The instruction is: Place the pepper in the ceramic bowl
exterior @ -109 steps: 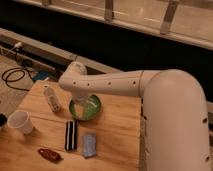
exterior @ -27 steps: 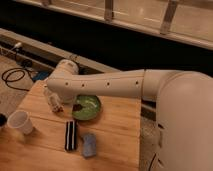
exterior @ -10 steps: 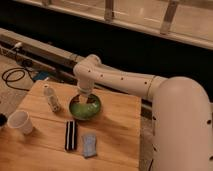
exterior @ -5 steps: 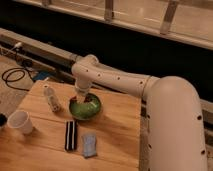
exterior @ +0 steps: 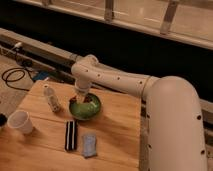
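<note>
The robot's two-finger gripper point(exterior: 82, 99) hangs straight down over the round green-glazed ceramic bowl point(exterior: 85, 107), its tip at the bowl's far rim or just inside it. Its fingers are drawn together; whether anything is pinched between them cannot be made out. The small dark red-brown pepper can be picked out: a dim reddish spot shows against the bowl right at the gripper's fingertips.

The white arm point(exterior: 120, 82) reaches in from the right of the bowl, runs level above the wooden table point(exterior: 117, 142), bends at a rounded joint just behind the bowl, and drops the wrist vertically toward it.

Left of the bowl stands a small pale upright bottle point(exterior: 50, 97), near but apart from it. Further left and nearer the camera sits a white cup point(exterior: 21, 122). In front of the bowl lie a black-and-white striped rectangular block point(exterior: 71, 135) and, just beside that, a pale blue-grey packet point(exterior: 90, 144).
</note>
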Controlling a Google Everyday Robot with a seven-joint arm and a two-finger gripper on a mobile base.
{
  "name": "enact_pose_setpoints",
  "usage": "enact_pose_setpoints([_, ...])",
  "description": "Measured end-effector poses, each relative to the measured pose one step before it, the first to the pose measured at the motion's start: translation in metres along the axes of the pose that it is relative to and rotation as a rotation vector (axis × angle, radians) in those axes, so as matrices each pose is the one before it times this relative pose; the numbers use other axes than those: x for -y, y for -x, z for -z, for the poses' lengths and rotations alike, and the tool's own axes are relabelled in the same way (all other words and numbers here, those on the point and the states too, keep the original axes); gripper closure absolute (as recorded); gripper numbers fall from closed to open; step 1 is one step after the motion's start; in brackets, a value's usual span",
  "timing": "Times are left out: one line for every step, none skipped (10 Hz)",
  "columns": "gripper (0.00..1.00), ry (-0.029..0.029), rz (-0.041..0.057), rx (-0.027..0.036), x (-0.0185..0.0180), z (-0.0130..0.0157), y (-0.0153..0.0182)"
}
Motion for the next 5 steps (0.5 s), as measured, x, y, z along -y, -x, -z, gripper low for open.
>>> enact_pose_setpoints([0.99, 0.00045, 0.00089, -0.00004, -0.00026, -0.00028, 0.00052])
enact_pose_setpoints([0.99, 0.00011, 0.00082, 0.00022, -0.00015, -0.00003, 0.00058])
enact_pose_setpoints([0.99, 0.00041, 0.00073, -0.0001, -0.00025, -0.00019, 0.00035])
enact_pose_setpoints([0.99, -0.00003, -0.00014, 0.00006, 0.00002, 0.00003, -0.00003])
enact_pose_setpoints([0.99, -0.00018, -0.00023, -0.00003, 0.00008, 0.00009, -0.00017])
